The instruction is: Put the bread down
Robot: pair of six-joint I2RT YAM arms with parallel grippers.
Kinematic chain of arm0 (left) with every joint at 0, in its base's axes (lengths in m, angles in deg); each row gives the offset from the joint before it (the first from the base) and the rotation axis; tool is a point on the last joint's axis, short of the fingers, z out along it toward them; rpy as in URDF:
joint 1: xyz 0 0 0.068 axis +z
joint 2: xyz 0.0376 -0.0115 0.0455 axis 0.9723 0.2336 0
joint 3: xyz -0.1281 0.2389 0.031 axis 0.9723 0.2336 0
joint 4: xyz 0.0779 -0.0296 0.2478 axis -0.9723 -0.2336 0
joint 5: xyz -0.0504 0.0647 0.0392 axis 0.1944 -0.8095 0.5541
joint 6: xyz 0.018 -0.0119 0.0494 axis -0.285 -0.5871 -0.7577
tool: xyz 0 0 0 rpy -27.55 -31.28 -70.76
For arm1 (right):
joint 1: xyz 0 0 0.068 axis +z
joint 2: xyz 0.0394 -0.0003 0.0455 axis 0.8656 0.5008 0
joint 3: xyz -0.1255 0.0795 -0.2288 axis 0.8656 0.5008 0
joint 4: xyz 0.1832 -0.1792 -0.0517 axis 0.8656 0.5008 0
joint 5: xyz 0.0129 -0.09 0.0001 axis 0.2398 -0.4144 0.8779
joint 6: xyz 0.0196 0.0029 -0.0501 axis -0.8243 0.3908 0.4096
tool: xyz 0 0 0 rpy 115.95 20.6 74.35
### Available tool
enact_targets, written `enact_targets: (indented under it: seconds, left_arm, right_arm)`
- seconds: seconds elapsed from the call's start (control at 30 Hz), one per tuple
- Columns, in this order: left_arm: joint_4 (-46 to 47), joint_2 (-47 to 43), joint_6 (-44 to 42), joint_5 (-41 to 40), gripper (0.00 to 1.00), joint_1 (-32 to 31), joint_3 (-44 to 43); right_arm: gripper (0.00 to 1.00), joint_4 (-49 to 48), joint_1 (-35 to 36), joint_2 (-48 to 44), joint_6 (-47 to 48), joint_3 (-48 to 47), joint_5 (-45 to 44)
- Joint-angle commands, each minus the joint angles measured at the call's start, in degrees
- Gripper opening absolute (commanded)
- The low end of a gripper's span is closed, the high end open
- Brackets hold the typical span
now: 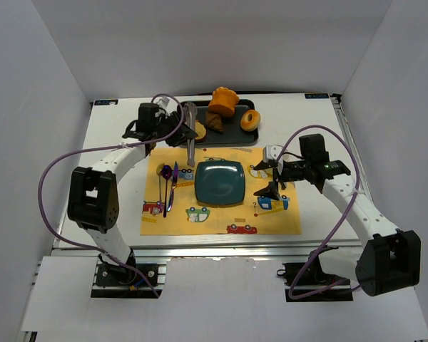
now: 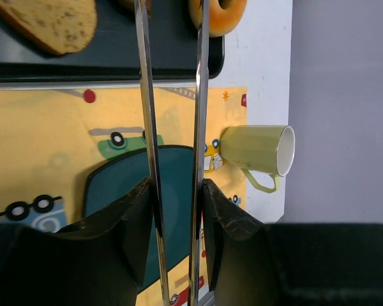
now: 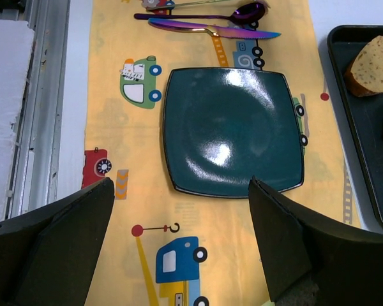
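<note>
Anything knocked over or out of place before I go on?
Nothing clearly wrong. The croissant lies on the tray, the plate sits bare on the mat. The mug might be on its side; I cannot tell.

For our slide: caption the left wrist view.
Left gripper holds metal tongs over teal plate; toast and doughnut on tray beyond.

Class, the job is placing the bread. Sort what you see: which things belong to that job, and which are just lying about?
Belonging to the job: croissant, tongs, left end effector gripping them, plate (probably the destination).

Lying about: toast, donut, bun, mug, spoon, knife.
</note>
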Motion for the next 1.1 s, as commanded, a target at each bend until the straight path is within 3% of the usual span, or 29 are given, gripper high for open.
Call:
enact_targets:
  seconds: [0.0, 0.23, 0.57, 1.07]
  left_arm:
    - [0.2, 0.9, 2.8, 0.8, 0.46, -2.1, -3.6]
    - [0.8, 4.3, 5.5, 0.5, 0.49, -5.7, -4.9]
    - [13.8, 5.7, 21.3, -4.4, 0.49, -9.1, 1.5]
    - [20.4, 7.1, 37.7, -12.7, 0.48, -10.0, 5.7]
  right_arm:
    - [0.90, -0.9, -0.8, -1.8, -0.2, 1.0, 0.4]
    - [0.89, -1.6, -1.6, -2.2, -0.7, 2.2, 0.9]
    - [0.89, -2.4, -2.5, -3.0, -0.9, 3.6, 1.2]
    - [0.89, -3.1, -3.4, -3.4, -0.9, 4.7, 1.6]
